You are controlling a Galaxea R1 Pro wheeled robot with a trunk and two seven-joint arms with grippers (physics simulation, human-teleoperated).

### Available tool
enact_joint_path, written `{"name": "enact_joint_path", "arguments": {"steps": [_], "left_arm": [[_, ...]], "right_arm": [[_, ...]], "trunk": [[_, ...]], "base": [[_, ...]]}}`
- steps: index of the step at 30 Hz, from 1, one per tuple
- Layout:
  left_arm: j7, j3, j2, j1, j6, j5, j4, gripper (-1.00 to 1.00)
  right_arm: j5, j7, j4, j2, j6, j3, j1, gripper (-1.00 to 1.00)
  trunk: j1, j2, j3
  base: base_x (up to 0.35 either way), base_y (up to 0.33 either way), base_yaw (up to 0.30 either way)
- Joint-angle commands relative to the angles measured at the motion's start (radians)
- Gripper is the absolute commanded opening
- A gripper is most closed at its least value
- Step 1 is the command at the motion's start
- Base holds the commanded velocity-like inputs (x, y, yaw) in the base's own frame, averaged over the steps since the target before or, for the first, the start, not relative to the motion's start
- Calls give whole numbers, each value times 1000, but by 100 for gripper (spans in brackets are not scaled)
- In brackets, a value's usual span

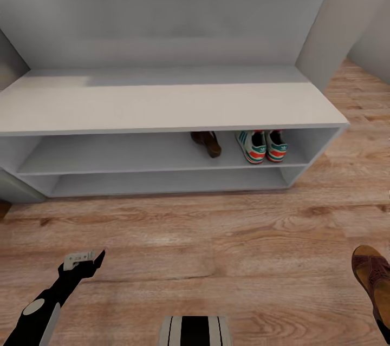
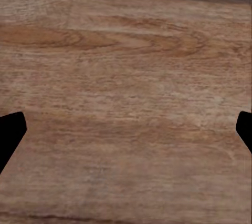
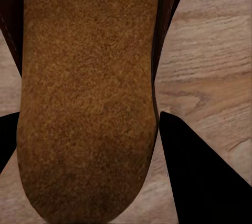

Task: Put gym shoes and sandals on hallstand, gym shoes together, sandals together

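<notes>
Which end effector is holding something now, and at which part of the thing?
The right end effector holds a sandal, its fingers on either side of the footbed. The left end effector is open, holding nothing.

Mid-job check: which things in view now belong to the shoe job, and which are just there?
Part of the job:
- two gym shoes, side by side on the hallstand upper shelf
- sandal on the same shelf, beside them
- second sandal, between the right gripper jaws
- corridor floor

Just there:
- left gripper, open, empty
</notes>
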Motion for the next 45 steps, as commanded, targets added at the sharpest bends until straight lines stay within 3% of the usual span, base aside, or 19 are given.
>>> {"name": "enact_joint_path", "arguments": {"steps": [1, 17, 34, 45], "left_arm": [[0, 0, 0, 0, 0, 0, 0, 100], [0, 0, 0, 0, 0, 1, 0, 100], [1, 0, 0, 0, 0, 1, 0, 100], [1, 1, 0, 0, 0, 1, 0, 100]], "right_arm": [[-3, 0, 0, 0, 2, 0, 0, -100], [-3, 3, 0, 0, 2, 17, 0, -100], [-4, 5, 0, 0, 3, 37, 1, -100], [-4, 7, 0, 0, 3, 51, 6, -100]], "trunk": [[0, 0, 0], [0, 0, 0], [0, 0, 0], [0, 0, 0]], "base": [[-290, 96, 0], [-273, 80, 0], [-27, 21, 0], [-1, 214, 0]]}}
